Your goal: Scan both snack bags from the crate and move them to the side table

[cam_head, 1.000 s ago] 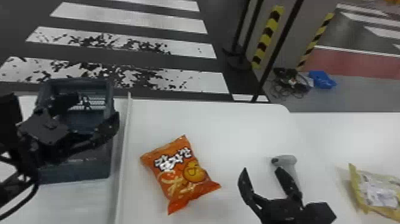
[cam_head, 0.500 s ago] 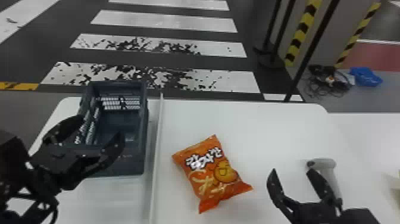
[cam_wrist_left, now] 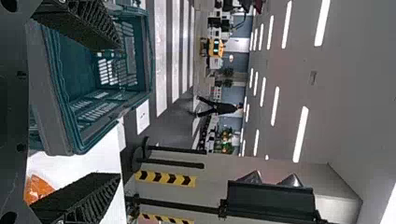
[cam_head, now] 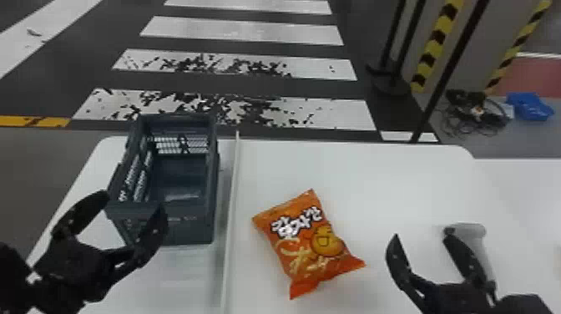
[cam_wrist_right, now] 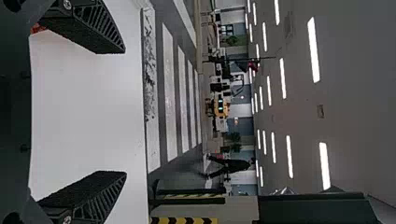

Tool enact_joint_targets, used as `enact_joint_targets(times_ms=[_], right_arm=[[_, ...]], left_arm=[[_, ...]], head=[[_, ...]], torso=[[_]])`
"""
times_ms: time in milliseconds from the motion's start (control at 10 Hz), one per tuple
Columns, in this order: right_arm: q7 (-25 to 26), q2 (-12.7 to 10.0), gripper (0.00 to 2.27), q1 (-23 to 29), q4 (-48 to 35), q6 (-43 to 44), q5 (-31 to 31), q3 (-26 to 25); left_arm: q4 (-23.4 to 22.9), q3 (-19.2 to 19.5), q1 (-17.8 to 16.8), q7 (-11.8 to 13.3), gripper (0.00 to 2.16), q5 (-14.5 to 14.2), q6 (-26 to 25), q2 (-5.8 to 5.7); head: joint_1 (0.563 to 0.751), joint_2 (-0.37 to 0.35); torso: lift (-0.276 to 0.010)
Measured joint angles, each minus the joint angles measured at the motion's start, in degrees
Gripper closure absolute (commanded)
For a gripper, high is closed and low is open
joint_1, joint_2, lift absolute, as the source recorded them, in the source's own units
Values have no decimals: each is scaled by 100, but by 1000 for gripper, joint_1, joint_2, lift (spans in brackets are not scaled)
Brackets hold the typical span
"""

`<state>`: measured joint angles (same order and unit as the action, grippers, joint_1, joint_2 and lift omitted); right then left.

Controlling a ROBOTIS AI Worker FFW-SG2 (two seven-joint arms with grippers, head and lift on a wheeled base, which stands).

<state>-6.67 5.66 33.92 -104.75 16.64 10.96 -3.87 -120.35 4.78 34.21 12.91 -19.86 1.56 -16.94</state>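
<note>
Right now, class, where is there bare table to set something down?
The widest bare patch of white table lies beyond the snack bag, right of the white strip. A narrower one separates the bag from the right gripper. It is crowded where the left gripper hangs by the crate's near end, and where the scanner sits beside the right gripper.

It's an indoor hall, with crosswalk stripes and ceiling lights.
</note>
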Motion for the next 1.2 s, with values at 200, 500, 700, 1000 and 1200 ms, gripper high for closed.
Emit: enact_joint_targets(times_ms=[200,500,700,1000,1200], right_arm=[[-225,31,66,-43,-64,-30,97,-10],[-517,57,63,-141,-393,-1165,251,-83],[-806,59,63,-336,-870,-3119,554,-231],[-1230,84,66,-870,-1469,-6298,1114,-586],[-1363,85,66,-1128,-1568,-7324,1559,-800]], left_arm=[[228,16,121,1,19,0,270,56],[342,64,229,1,22,-1,454,94],[414,67,250,0,22,-15,496,111],[498,40,250,9,22,-18,498,134],[565,17,231,15,22,-18,498,138]], head=[[695,-21],[695,3],[695,30],[695,69],[695,90]], torso=[[-99],[-99],[-99],[-99],[-99]])
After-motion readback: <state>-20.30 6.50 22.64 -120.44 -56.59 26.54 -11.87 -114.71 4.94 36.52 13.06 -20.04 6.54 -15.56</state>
